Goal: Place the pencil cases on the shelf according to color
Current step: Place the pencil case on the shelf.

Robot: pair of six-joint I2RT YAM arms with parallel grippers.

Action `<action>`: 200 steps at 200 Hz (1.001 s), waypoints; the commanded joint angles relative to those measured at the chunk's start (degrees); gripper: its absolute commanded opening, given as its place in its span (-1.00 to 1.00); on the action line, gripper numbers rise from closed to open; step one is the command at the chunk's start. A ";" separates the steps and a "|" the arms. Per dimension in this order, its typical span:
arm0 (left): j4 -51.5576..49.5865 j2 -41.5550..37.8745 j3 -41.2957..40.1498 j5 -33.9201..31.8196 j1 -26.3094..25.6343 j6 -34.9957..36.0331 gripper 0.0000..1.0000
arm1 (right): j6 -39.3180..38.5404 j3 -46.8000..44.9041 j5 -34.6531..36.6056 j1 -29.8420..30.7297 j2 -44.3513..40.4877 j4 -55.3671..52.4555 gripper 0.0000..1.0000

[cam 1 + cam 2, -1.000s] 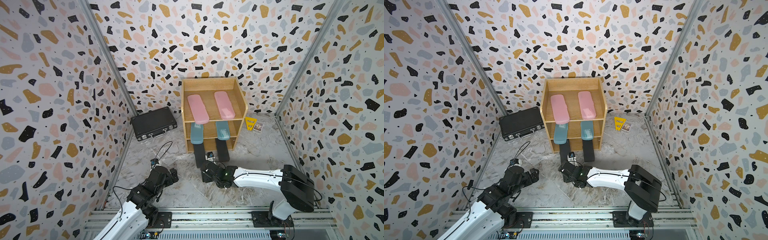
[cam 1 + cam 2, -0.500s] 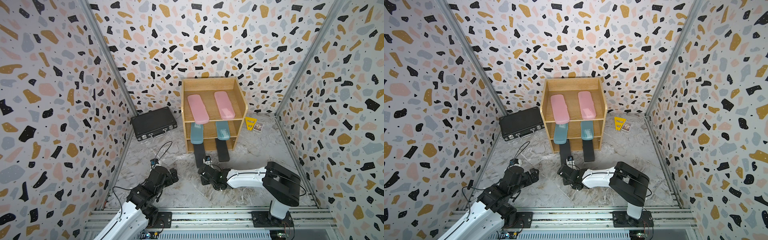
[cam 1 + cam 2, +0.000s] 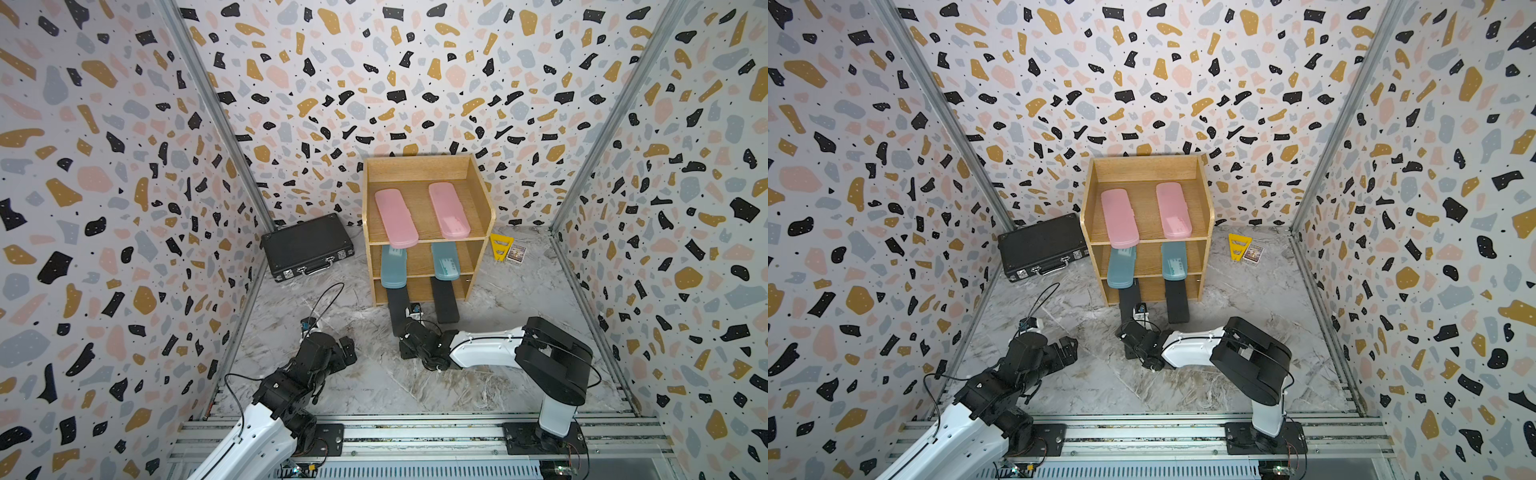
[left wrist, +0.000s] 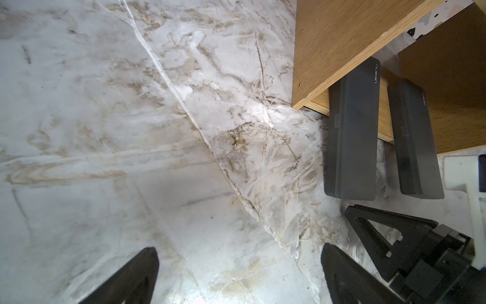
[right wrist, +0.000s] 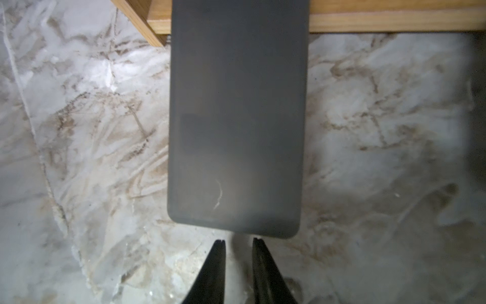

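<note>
My right gripper is closed and grips nothing, its tips just beside the near end of a black pencil case. That case juts over the front edge of the shelf's bottom tier onto the marble floor. The other black case lies beside it. The teal cases sit on the middle tier and the pink cases on top. My left gripper hangs open above the floor.

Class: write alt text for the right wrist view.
A matte black rectangular pencil case lies on the marbled floor, its far end reaching the light wooden shelf. The right gripper, shut and empty, points at its near end.
</note>
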 commanded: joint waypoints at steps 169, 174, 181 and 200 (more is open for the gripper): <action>-0.18 -1.28 0.48 -0.97 0.27 0.78 0.99 | -7.68 6.69 1.40 -2.98 -1.16 1.30 -0.50; -0.18 -1.25 0.48 -0.99 0.22 0.74 0.99 | -7.62 6.39 1.39 -2.98 -1.49 1.34 -0.50; -0.18 -1.23 0.48 -0.97 0.26 0.70 0.99 | -7.56 6.01 1.44 -2.98 -1.95 1.35 -0.50; 0.15 -1.20 0.23 -0.98 0.28 0.52 0.99 | -7.39 2.96 1.98 -2.90 -4.25 2.36 -0.51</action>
